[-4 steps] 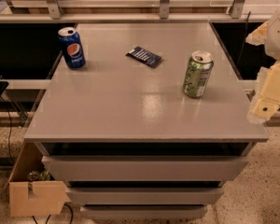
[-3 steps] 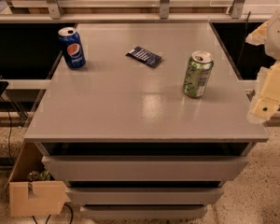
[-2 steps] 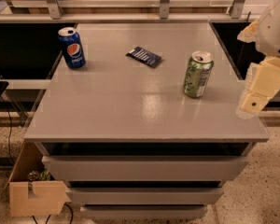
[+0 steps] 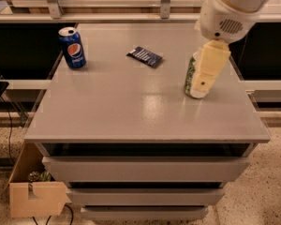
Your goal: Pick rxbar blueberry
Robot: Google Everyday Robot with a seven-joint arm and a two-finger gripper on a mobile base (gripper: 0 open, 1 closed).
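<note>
The rxbar blueberry (image 4: 145, 56) is a small flat dark navy wrapper with pale print. It lies flat on the grey table (image 4: 131, 116), at the back middle. My gripper (image 4: 203, 84) hangs from the white arm (image 4: 229, 8) over the right side of the table. It is to the right of the bar and nearer the front, well apart from it. It covers most of a green can (image 4: 190, 78).
A blue Pepsi can (image 4: 72, 47) stands upright at the back left of the table. The green can stands at the right, behind my gripper. Drawers sit under the tabletop. A cardboard box (image 4: 35, 193) is on the floor at the lower left.
My arm has swung in from the right edge to over the table's right side and now covers the green can. The bar and both cans have not moved.
</note>
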